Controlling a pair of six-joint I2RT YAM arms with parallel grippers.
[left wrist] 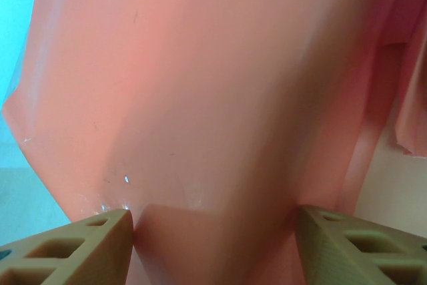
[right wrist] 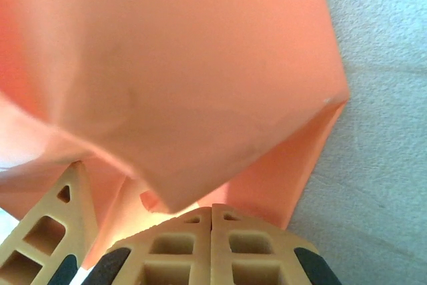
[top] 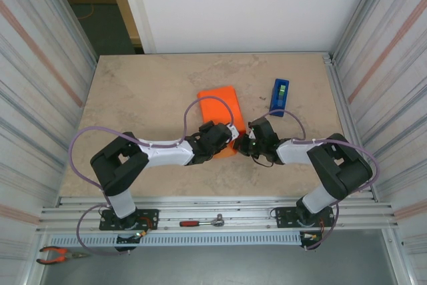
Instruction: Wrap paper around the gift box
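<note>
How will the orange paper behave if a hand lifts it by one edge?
Probably floppy: the paper drapes in soft curves. Likely thin and light, holding sharp creases at its corner, so a hard pull might tear it. Its smooth sheen suggests it could slip.

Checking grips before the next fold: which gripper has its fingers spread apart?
The left gripper: its fingers stand apart with orange paper between them. The right gripper has them pressed together.

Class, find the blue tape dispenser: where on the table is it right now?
In the top view the blue tape dispenser stands on the table's far right area, just right of the orange paper.
</note>
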